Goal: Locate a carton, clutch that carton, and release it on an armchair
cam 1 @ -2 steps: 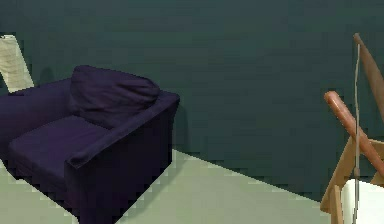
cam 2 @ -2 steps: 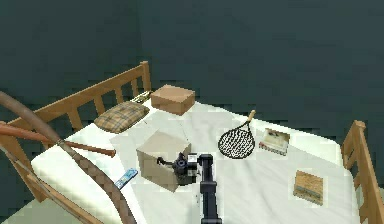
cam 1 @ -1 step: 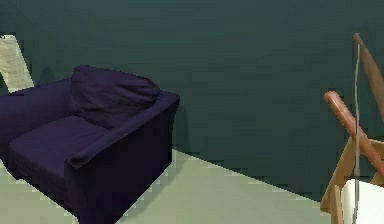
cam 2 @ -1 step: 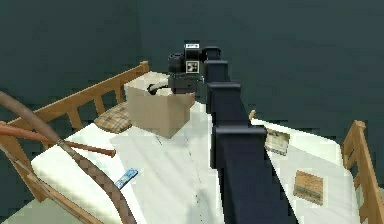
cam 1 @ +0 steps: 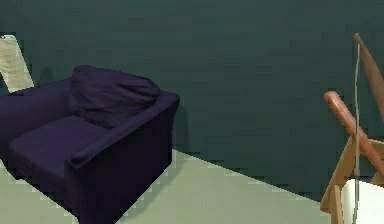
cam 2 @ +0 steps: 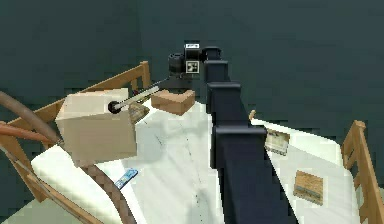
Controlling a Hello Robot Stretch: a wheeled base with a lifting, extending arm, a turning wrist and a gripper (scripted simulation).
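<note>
A dark teal wall point(cam 1: 260, 80) stands behind everything in the forward view, above a pale floor point(cam 1: 220, 195). In the arm side view a bed point(cam 2: 180, 170) with a white mattress and a wooden frame takes up the lower part of the picture. At the forward view's left a deep purple armchair point(cam 1: 90, 140) stands against the wall, with a plump cushion point(cam 1: 110, 95) of the same colour leaning in its back corner. A pale beige thing point(cam 1: 12, 60) stands just behind its far arm. Slanting wooden rails point(cam 1: 350, 130) show at that view's right edge.

The arm point(cam 2: 235, 140), a dark square bar, reaches out over the bed. At its far end are two white marked squares point(cam 2: 190, 58), and left of them is the gripper point(cam 2: 130, 102). A tan carton point(cam 2: 90, 130) hangs at the gripper's finger end, above the near left part of the mattress and seemingly clear of it, so the gripper holds the carton. I cannot tell how its fingers are set on it.

On the mattress, a smaller brown box point(cam 2: 172, 100) lies near the headboard, just beside the fingers. A flat pale packet point(cam 2: 276, 141) lies to the right of the arm. A flat brown item point(cam 2: 310, 186) lies nearer the view's bottom right. A thin blue thing point(cam 2: 125, 178) lies below the carton.
</note>
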